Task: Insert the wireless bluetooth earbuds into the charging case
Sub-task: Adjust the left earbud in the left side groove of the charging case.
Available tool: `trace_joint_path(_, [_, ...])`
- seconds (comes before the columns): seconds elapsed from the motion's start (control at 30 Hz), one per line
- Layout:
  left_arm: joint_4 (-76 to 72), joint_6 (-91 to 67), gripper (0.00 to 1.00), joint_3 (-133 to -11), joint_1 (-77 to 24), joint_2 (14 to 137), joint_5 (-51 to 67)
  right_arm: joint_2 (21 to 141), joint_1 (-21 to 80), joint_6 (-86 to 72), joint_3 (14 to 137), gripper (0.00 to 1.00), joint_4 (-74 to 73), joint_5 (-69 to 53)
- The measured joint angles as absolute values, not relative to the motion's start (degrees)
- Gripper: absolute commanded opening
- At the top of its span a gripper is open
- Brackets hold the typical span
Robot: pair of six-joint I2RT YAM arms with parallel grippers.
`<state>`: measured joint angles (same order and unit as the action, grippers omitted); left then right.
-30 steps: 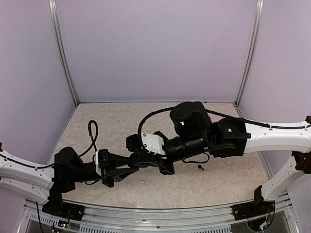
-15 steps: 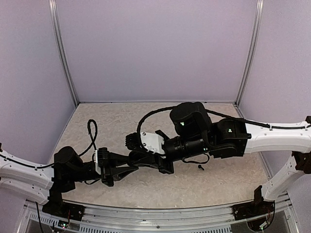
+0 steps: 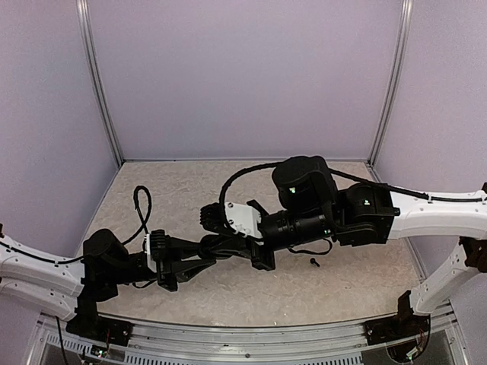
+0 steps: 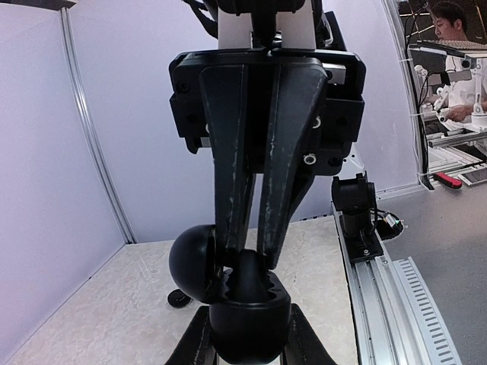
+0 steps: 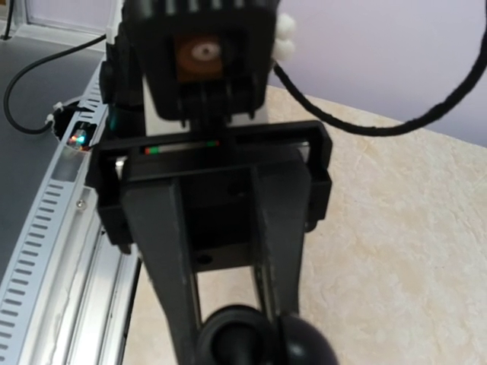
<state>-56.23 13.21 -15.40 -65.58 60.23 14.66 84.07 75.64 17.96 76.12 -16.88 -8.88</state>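
Note:
The glossy black charging case [image 4: 251,323] hangs above the table with its lid [image 4: 190,262] swung open toward the back, and my left gripper [image 4: 248,338] is shut on its base. From above, my right gripper [image 4: 249,257] reaches into the open case. Its fingers [image 4: 228,190] stand a narrow gap apart, with their tips at an earbud [image 4: 249,280] sitting in the case. Whether they pinch it does not show. In the right wrist view the case [image 5: 232,338] and lid [image 5: 308,348] lie at the bottom edge. A second earbud [image 3: 314,262] lies on the table.
A black cable [image 3: 144,205] loops over the table's left part. The slotted aluminium rail [image 4: 380,289] runs along the near edge. A small black piece [image 4: 179,298] lies on the table beyond the case. Pale walls enclose the cell.
The right arm has shifted slightly to the right while its gripper stays at the case. The left arm holds the case almost still.

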Motion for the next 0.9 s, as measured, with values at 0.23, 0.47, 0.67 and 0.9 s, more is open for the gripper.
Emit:
trace_joint_path(0.23, [-56.31,13.21,0.01,-15.40,-65.43,60.40,14.76,84.03,75.64,18.00,76.12,0.01,-16.91,-8.29])
trace_joint_path(0.47, [-56.01,13.21,0.01,-15.42,-65.28,60.40,14.74,84.23,75.64,18.13,76.12,0.00,-16.95,-7.79])
trace_joint_path(0.67, [-53.91,13.21,0.01,-15.40,-65.01,60.40,14.50,84.88,75.64,18.17,76.16,0.01,-18.17,-6.94])
trace_joint_path(0.9, [-52.60,13.21,0.01,-15.40,-64.90,60.40,14.26,85.25,75.66,18.00,76.25,0.13,-19.09,-5.89])
